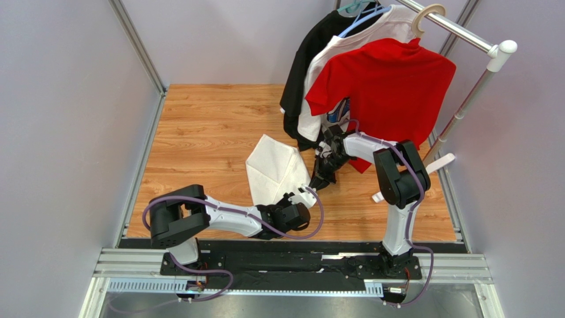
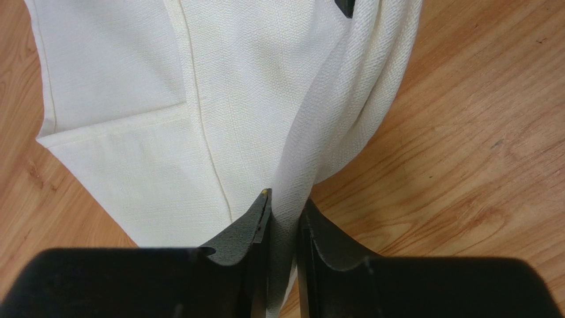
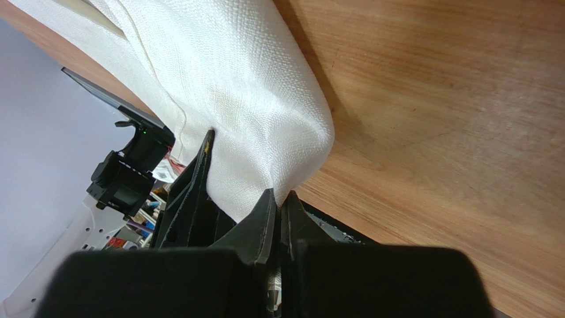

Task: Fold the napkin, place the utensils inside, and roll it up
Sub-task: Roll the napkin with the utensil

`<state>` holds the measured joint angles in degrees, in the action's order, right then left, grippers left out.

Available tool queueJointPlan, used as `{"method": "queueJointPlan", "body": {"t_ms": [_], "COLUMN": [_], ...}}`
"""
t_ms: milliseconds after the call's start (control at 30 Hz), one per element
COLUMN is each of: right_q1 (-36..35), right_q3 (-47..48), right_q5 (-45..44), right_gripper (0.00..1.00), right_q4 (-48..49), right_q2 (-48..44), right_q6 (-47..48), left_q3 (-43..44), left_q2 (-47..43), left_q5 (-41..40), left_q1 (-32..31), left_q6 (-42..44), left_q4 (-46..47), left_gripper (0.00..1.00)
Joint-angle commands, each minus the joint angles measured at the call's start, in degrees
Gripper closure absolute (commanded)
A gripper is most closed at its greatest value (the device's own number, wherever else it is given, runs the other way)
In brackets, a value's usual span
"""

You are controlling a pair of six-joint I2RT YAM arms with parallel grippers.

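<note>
The white napkin lies partly folded on the wooden table, and its near right edge is lifted into a fold. My left gripper sits at that edge. In the left wrist view its jaws press from both sides on a raised ridge of the napkin. My right gripper is just behind it. In the right wrist view it is shut on a bulging corner of the napkin. The utensils are out of view.
A clothes rack stands at the back right with a red shirt, a white shirt and a black garment, hanging right behind the right arm. Grey walls close in both sides. Bare wood lies left of the napkin.
</note>
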<state>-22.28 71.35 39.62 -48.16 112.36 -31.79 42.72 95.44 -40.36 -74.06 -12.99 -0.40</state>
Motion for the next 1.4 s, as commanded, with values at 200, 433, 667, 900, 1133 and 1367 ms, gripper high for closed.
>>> {"method": "queueJointPlan", "body": {"t_ms": [200,433,667,900,1133,1367], "right_q1": [1.01,4.26,12.16,19.39,11.93,-8.36], "right_q3": [-1.65,-6.66,-16.75,-32.05,-39.35,-42.34], "right_q5": [3.36,4.5,1.87,-3.13,-13.41,-27.66], "right_gripper": [0.79,0.41,0.39,0.39,0.41,0.41], "right_q4": [3.51,7.9,16.14,30.13,40.85,44.11], "right_q2": [-2.4,-8.72,-22.42,-42.46,-59.6,-69.72], "right_q6": [-2.92,-4.5,-7.92,-11.81,-4.61,12.18], "left_q3": [0.61,-0.62,-1.76,-3.26,1.22,3.95], "left_q2": [1.24,-0.87,-3.06,-3.86,1.23,4.14], "left_q5": [11.87,22.85,36.99,47.11,55.3,60.93], "left_q1": [-0.21,2.6,8.05,15.43,18.78,22.03], "left_q6": [2.27,0.6,-1.33,-2.04,-1.68,-1.51], "left_q4": [-0.12,-0.39,-3.02,-6.18,-12.16,-17.07], "left_gripper": [1.0,1.0,1.0,1.0,1.0,1.0]}}
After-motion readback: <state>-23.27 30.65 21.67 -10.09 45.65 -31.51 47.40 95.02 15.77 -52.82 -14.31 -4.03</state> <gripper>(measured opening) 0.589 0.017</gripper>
